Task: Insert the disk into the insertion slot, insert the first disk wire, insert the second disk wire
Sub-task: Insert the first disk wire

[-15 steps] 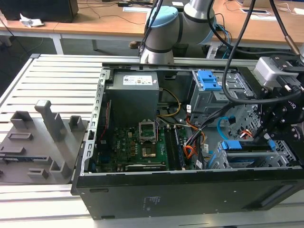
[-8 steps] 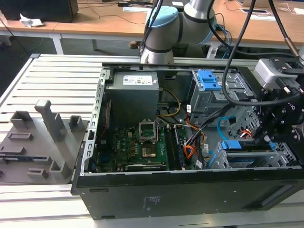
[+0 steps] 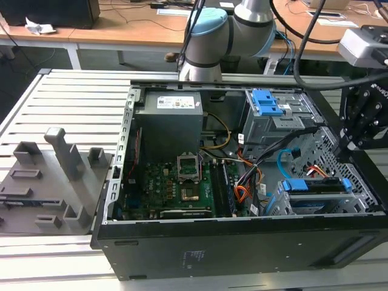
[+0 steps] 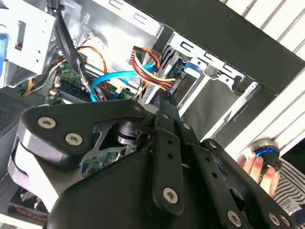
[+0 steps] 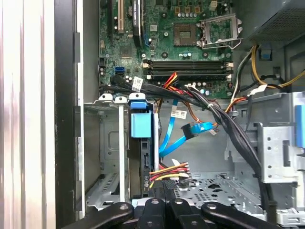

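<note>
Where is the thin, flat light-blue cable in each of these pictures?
Exterior view: the thin, flat light-blue cable loops inside the open case, toward the exterior view's right, next to the bright blue plastic carrier.
Second wrist view: the cable arcs beside the red and yellow wire bundle.
First wrist view: the cable runs alongside the carrier.
Shared landmark: the blue carrier.

The exterior view looks down from the near side across the open computer case [image 3: 242, 248]. The first wrist view hangs close above the disk [image 5: 141, 162]; the second wrist view, seemingly lower and tilted past the gripper [image 4: 164, 105], shares its blue cable [image 5: 167, 138].
</note>
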{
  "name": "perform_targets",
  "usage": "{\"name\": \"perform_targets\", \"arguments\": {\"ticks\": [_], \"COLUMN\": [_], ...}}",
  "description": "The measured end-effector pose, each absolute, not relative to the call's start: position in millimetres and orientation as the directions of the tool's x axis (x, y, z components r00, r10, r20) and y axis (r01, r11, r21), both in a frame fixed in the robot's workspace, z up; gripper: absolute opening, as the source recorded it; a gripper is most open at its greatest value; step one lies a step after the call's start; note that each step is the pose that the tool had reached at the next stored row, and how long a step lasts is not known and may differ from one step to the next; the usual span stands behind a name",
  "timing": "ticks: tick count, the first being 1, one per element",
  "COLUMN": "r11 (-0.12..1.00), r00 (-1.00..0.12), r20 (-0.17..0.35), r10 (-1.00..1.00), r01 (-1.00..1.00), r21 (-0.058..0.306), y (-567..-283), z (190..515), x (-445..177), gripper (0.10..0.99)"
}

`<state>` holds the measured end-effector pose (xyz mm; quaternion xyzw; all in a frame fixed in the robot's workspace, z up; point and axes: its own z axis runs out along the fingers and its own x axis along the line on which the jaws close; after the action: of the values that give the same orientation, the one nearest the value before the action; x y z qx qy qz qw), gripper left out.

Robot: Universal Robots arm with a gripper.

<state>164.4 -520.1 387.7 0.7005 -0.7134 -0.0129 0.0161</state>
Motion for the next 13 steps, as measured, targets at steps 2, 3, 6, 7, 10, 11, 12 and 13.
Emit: {"name": "perform_targets", "arguments": {"ticks": [2, 3, 6, 7, 10, 11, 12, 13], "r11": [0.018, 0.018, 0.018, 0.018, 0.018, 0.018, 0.018, 0.018], "r00": [-0.018, -0.018, -0.018, -0.018, -0.018, -0.018, -0.018, -0.018], "r20": [0.005, 0.005, 0.005, 0.005, 0.005, 0.005, 0.005, 0.005], "r10": [-1.0, -1.0, -1.0, -1.0, -1.0, -1.0, -1.0, -1.0], "r01": [-0.999, -0.999, -0.999, -0.999, -0.999, -0.999, -0.999, -0.999], "r21": [0.041, 0.041, 0.041, 0.041, 0.041, 0.041, 0.041, 0.041], "y": [-519.6, -519.6, -519.5, -519.6, -519.8, -519.8, -519.8, -519.9], "z": [394.9, 394.9, 395.1, 395.0, 394.9, 394.9, 395.0, 394.9], "x": [164.4, 164.4, 162.7, 160.5, 136.0, 131.7, 130.2, 129.6], "gripper": [0.106, 0.106, 0.106, 0.106, 0.106, 0.106, 0.106, 0.106]}}
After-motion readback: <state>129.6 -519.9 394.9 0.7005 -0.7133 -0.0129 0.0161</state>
